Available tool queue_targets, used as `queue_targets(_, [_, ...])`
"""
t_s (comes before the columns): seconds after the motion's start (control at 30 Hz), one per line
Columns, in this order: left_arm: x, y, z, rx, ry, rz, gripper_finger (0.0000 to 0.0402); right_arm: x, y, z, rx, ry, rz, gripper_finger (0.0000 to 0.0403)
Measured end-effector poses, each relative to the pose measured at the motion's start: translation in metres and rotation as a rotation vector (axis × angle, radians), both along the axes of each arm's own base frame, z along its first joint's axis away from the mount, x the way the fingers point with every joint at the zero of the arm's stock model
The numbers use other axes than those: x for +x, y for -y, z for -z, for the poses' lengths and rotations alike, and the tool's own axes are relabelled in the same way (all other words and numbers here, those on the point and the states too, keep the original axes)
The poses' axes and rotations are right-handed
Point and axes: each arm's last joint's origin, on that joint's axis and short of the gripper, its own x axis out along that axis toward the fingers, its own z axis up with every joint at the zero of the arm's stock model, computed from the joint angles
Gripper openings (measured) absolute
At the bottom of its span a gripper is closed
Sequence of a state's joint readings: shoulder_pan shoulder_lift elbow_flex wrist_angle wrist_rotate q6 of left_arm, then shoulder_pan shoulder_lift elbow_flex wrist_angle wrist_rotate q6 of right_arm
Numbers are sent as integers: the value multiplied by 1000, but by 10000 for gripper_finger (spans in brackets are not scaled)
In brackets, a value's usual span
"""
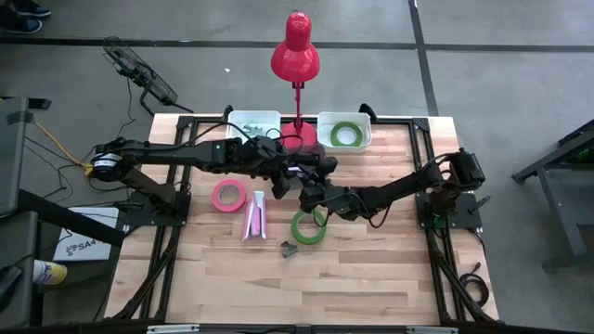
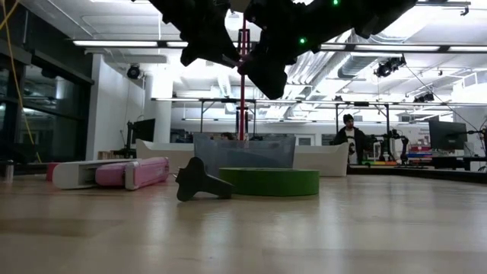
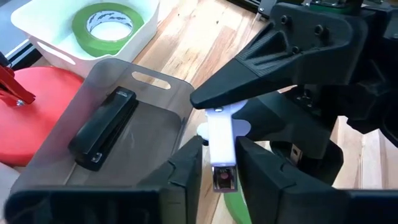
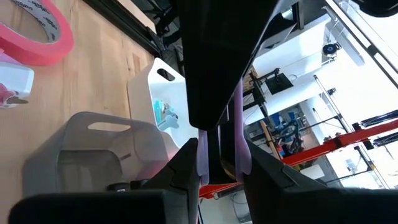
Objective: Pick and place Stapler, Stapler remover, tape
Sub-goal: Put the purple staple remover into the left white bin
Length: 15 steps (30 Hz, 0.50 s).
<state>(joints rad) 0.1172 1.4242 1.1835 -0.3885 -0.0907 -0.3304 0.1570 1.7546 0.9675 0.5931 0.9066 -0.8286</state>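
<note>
A small white-and-lilac stapler [image 3: 220, 140] remover hangs in the air between both grippers, above the grey see-through bin [image 3: 158, 99]. My left gripper [image 3: 221, 163] reaches in from the table's left and my right gripper [image 4: 219, 152] from the right; they meet at mid-table [image 1: 292, 183]. A black stapler [image 3: 102, 127] lies flat in the grey bin. The pink tape [image 1: 228, 195] and a green tape [image 1: 309, 225] lie flat on the table. A second green tape [image 1: 346, 134] lies in a white bin. The dark stapler remover [image 1: 289, 248] rests on the table near the green tape. My left gripper pinches the stapler remover's near end [image 3: 221, 158] between its two fingers, and the body runs forward past the fingertips, lifted clear of the table. My right gripper closes on the stapler remover's other end [image 3: 222, 115] from the opposite side, one finger [image 3: 261, 68] above it. In its own wrist view lilac strips [image 4: 241, 137] show against its fingers, with the left gripper in front.
One more stapler, pink and white [image 1: 253, 215], lies on its side on the table between the pink tape and the green tape. A red desk lamp [image 1: 295, 56] stands at the far edge between two white bins [image 1: 252, 123]. A person [image 2: 348, 141] stands in the room beyond.
</note>
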Motion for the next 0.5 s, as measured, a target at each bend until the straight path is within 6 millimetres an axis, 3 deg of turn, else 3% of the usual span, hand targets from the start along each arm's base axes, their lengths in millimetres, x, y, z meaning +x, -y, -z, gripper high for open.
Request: queue_targets(0.5, [0, 0, 1, -2, -5, 12, 67, 0, 0, 2, 12, -16, -18, 80])
